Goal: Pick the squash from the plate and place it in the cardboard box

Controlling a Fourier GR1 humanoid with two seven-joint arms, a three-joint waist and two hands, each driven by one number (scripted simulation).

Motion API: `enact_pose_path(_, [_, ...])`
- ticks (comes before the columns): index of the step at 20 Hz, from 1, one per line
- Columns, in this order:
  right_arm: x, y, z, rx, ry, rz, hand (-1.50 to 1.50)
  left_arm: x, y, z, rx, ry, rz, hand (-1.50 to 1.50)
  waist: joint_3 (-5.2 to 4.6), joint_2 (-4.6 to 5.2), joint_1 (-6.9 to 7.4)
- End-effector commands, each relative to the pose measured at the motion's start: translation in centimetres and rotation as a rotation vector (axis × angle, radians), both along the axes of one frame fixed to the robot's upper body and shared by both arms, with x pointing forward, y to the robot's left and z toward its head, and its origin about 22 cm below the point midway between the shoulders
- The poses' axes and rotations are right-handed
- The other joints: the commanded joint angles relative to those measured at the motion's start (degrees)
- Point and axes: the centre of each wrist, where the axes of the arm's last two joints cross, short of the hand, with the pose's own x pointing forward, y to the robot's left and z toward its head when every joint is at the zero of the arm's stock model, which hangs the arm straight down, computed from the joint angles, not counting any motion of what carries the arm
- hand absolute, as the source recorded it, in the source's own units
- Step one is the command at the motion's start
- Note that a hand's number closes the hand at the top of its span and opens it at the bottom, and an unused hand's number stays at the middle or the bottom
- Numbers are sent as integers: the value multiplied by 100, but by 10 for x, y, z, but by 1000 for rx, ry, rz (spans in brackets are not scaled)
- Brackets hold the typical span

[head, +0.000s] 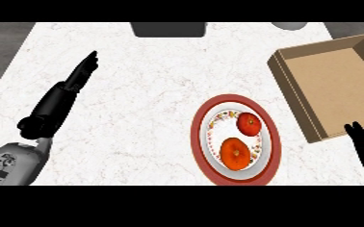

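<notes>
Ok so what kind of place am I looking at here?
Most likely a kitchen counter. There is a pale marbled worktop, a red-rimmed plate carrying round orange-red produce, and an open cardboard box at the right, as if food is being packed.

The orange squash sits on a red-rimmed floral plate.
</notes>
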Motion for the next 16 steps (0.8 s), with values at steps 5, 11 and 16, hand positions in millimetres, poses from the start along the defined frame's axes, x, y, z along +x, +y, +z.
enact_pose_path(5, [-4, 43, 31, -183, 260, -68, -150, 5, -19, 4, 3, -17, -75, 0, 2, 75, 380])
enact_pose_path(11, [12, 75, 19, -179, 392, -97, -150, 10, -28, 3, -3, -15, -87, 0, 10, 74, 420])
enact_pose_path(16, [24, 100, 2, -163, 452, -124, -150, 10, -24, -1, -12, -11, -81, 0, 15, 47, 356])
